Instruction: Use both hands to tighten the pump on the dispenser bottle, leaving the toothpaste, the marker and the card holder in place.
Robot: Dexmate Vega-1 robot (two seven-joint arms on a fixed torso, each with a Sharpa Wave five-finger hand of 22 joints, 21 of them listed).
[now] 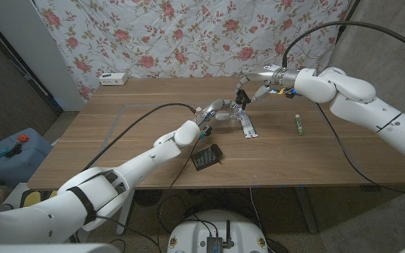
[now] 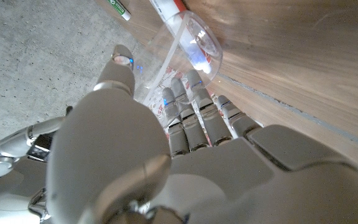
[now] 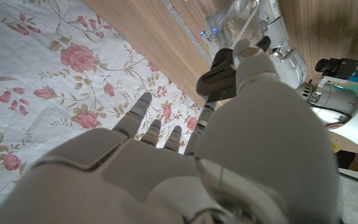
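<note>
Wrapping round the clear dispenser bottle (image 2: 188, 46), the left hand's fingers (image 2: 194, 115) grasp its body; in the left wrist view they curl against the transparent wall, thumb on the opposite side. Judged purpose: hold the body against rotation while the other hand turns the top.

Right hand's fingers (image 3: 219, 78) are still open at the dark pump (image 3: 215, 79), not yet closed on the black head. The two hands' positions suit a twist-against-hold action; tightening is not yet under way, and how far the thread has seated cannot be told.

Left hand (image 1: 220, 110) reaches in from the near left, right hand (image 1: 259, 79) from the far right, and they meet at the bottle (image 1: 232, 116), which sits at the middle of the worktop (image 1: 139, 140), towards the far side.

Bystanders, all apart from both hands:
- toothpaste (image 1: 247, 126), lying just right of the bottle, closest to the action; most at risk of a nudge.
- marker (image 1: 299, 125), further right, well apart.
- card holder (image 1: 207, 157), nearer, beside the left forearm.
</note>
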